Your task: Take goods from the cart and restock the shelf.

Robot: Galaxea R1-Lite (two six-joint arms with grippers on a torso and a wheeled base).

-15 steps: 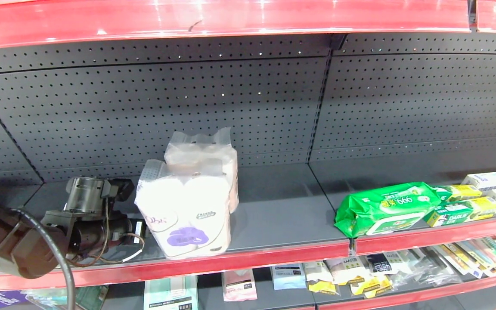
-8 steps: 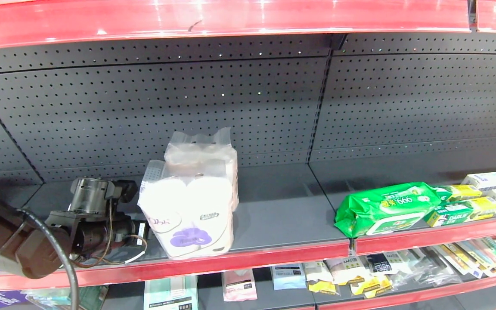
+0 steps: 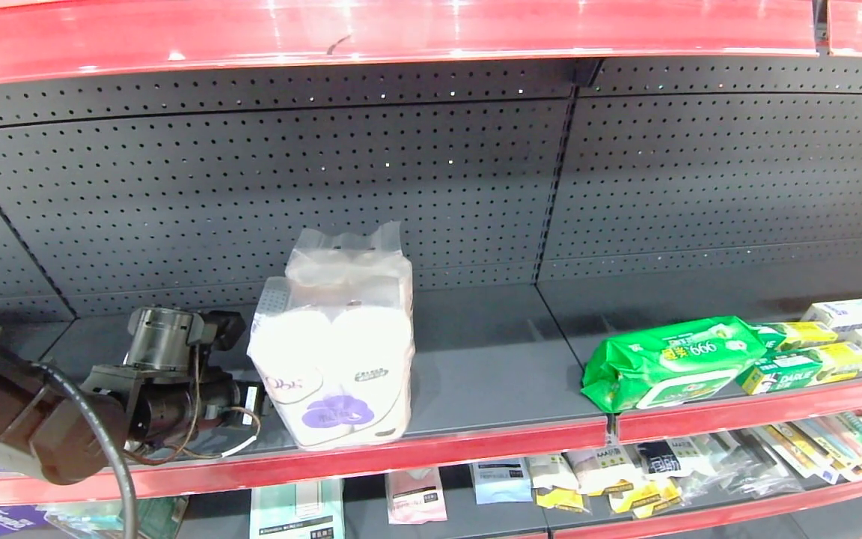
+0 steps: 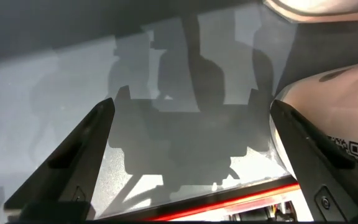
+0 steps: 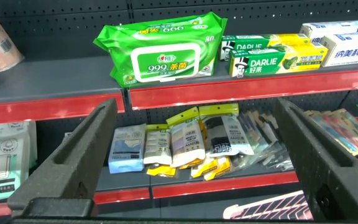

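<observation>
Pack of toilet paper [image 3: 334, 370]: upright on the grey shelf [image 3: 491, 374], long axis vertical, front face nearly at the red lip. Second pack [image 3: 349, 258] directly behind it, touching or nearly so. Both well apart from the green wipes [image 3: 670, 359] and the boxes [image 3: 798, 359] further toward the robot's right.

Left gripper [image 4: 191, 109] just beside the front pack, on its left, low over the shelf floor. Fingers spread wide, with only bare shelf between them. One finger lies close against the pack's wrapper, possibly touching it. So the pack lies outside the opening, off toward the robot's right, not between the fingers.

Right gripper [image 5: 196, 102] also spread wide and holding nothing, facing the lower shelf of small packets, below the wipes and well apart from the toilet paper.

Left arm plainly the nearer one. Pack looks set down and released. Probably best to draw the left gripper back away from the wrapper, since a snagged finger could tip or drag the pack over the lip.
</observation>
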